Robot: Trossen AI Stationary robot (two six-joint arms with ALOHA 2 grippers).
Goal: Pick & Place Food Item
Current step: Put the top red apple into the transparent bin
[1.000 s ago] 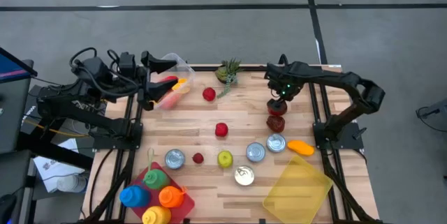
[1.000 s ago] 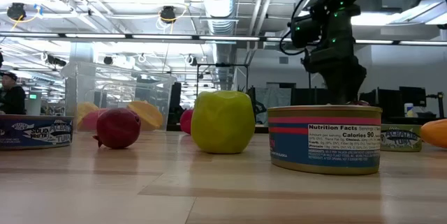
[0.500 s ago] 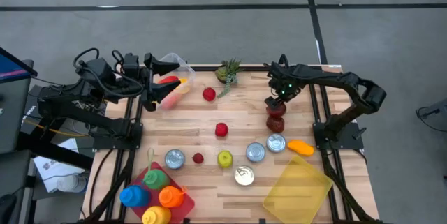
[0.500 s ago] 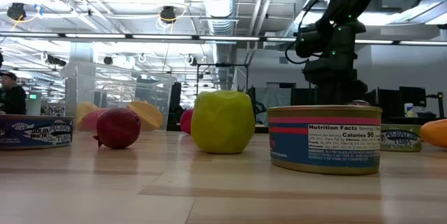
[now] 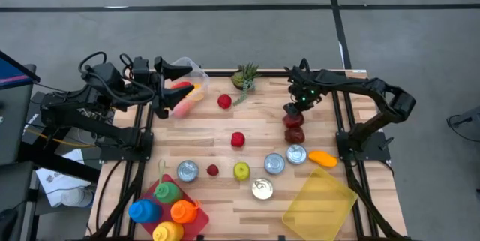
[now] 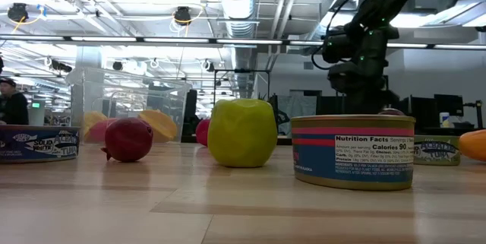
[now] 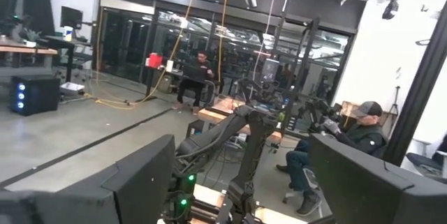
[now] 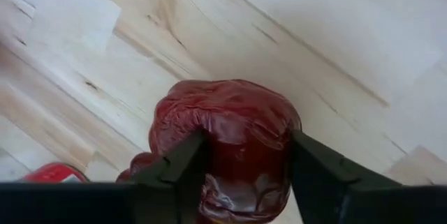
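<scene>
While both arms appear in the high view, only the right one is at work over the wooden counter (image 5: 225,132), which fills the centre of that frame. A yellow tray (image 5: 319,200) lies at the counter's lower right corner, and a red tray (image 5: 196,222) holding coloured bottles sits at its lower left edge. The left arm waits at the upper left of the high view, off the counter's left edge, its left gripper (image 5: 166,85) beside a clear container (image 5: 187,94) holding red and orange items; its jaws stand wide apart. The right gripper (image 5: 296,107) hangs right of centre in the high view. In the right wrist view its jaws press both sides of a dark red fruit (image 8: 223,144), which fills the lower centre of that frame above bare wood; in the high view this fruit (image 5: 293,119) shows just below the gripper, with a second dark red piece (image 5: 295,133) touching it. Four tins lie along the lower centre of the high view, one (image 5: 297,153) just below the fruit, next to an orange item (image 5: 323,158). A yellow-green apple (image 5: 241,170), two red fruits (image 5: 238,139) (image 5: 224,101), a small dark red one (image 5: 213,170) and a small potted plant (image 5: 244,78) are spread across the middle and top.
</scene>
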